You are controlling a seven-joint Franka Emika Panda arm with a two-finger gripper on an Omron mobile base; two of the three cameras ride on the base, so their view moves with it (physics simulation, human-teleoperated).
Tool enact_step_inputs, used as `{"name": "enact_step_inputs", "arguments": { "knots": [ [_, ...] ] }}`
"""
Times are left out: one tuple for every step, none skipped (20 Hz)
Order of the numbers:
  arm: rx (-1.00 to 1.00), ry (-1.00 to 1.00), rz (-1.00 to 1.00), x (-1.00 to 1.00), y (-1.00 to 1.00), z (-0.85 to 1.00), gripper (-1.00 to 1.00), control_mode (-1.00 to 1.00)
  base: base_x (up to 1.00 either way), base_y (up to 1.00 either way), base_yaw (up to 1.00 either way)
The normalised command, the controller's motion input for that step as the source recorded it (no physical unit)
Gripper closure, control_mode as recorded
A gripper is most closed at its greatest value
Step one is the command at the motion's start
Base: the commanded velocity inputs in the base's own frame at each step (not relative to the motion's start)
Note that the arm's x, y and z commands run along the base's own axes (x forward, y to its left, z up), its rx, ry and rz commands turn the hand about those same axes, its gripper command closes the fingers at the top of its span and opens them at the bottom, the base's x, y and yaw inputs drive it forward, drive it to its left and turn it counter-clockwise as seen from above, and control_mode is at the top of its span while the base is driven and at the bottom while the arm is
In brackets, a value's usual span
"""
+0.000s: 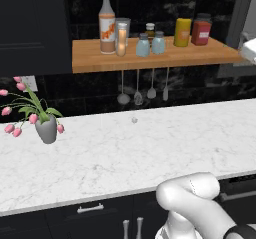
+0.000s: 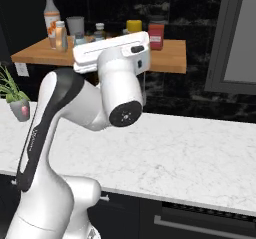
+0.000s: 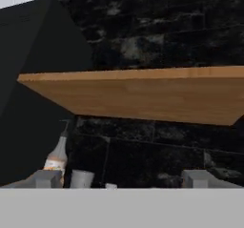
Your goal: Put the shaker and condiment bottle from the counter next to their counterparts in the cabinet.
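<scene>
White marble tabletop [image 1: 150, 148] lies below the wooden shelf [image 1: 95, 58]. On that shelf two pale blue grey-capped shakers [image 1: 143, 45] stand side by side, right of the tall orange-labelled bottle [image 1: 106, 23]; a squat orange bottle [image 1: 121, 39] touches it. Hand view catches a higher shelf's underside; end effector [image 3: 121, 179] fingers stand wide, holding nothing.

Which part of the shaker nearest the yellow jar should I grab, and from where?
Probably the shaker by its pale blue body below the cap, coming from the shelf front: it stands upright, with the twin shaker close beside it and a small jar behind.
</scene>
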Motion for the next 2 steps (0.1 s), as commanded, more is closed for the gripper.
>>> {"name": "enact_step_inputs", "arguments": {
  "knots": [
    [-0.05,0.0,-0.05,-1.0,-0.59,0.59,-1.0,-1.0,0.0,0.0,0.0],
    [-0.05,0.0,-0.05,-1.0,-0.62,0.59,-1.0,-1.0,0.0,0.0,0.0]
  ]
}}
